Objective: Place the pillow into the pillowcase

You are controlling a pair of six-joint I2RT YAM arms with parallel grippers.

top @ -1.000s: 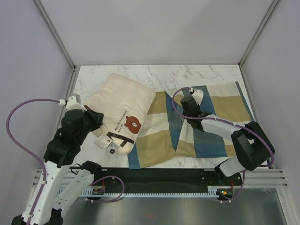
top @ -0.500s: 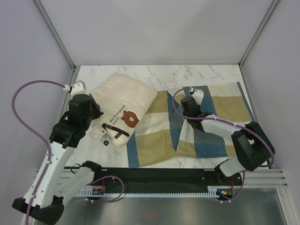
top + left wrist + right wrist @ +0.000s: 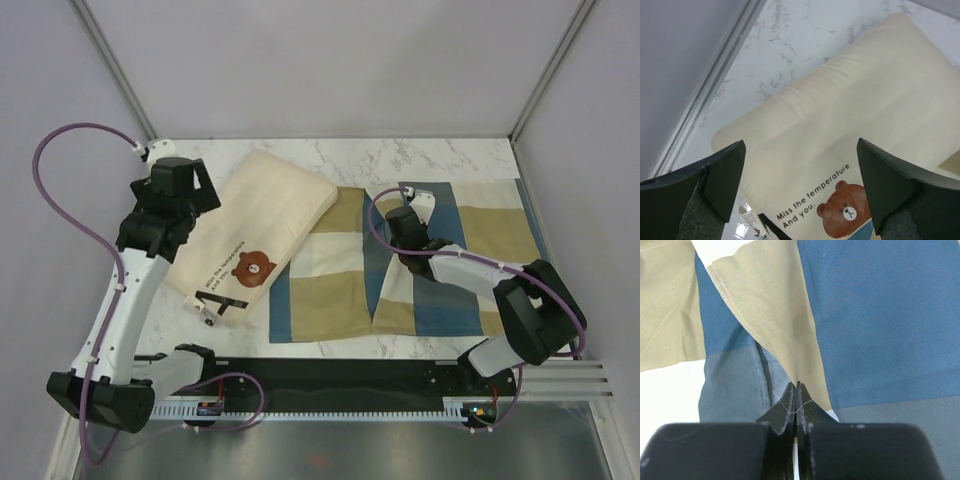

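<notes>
Currently pre-insertion: right fingers pinched shut on a pillowcase fold, left fingers open and empty, pillow lying beneath them; next, I judge, left must grip the pillow edge and feed it toward the held cloth.

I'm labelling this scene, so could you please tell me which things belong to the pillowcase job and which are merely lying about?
Job: pillow; pillowcase, pinched by shut right gripper; open left gripper over pillow.
Merely there: marble table; black base rail.
</notes>
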